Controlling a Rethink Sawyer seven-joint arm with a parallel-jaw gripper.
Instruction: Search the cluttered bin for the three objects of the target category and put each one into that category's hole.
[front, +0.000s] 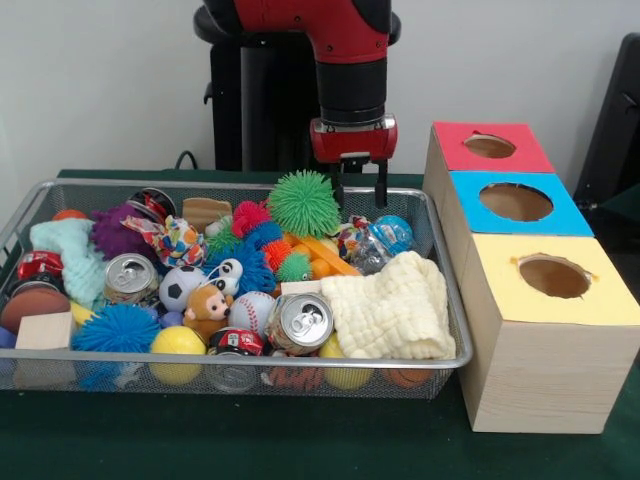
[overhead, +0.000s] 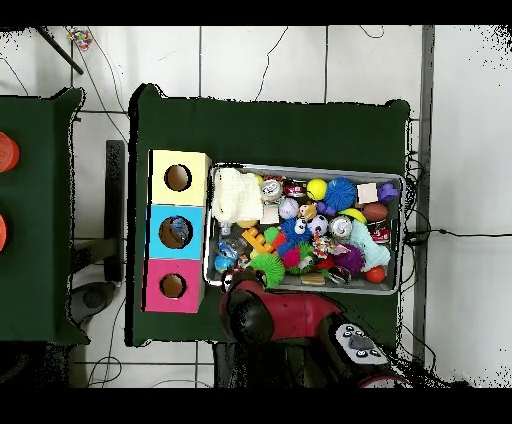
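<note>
One wire-mesh metal bin (front: 30, 215) holds the clutter; at its 3 o'clock one wooden box (front: 520, 390) has three round holes. Counted inside: two silver drink cans (front: 300, 322), two plain yellow balls (front: 177, 342), one cream knitted cloth (front: 392, 305)

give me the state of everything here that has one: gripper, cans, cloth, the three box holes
gripper: jaws apart, empty, above the bin's far edge
silver can: on its side, top facing camera
second can: tilted, among toys
cream cloth: crumpled, in bin's corner
red, blue, yellow box holes: all open
</note>
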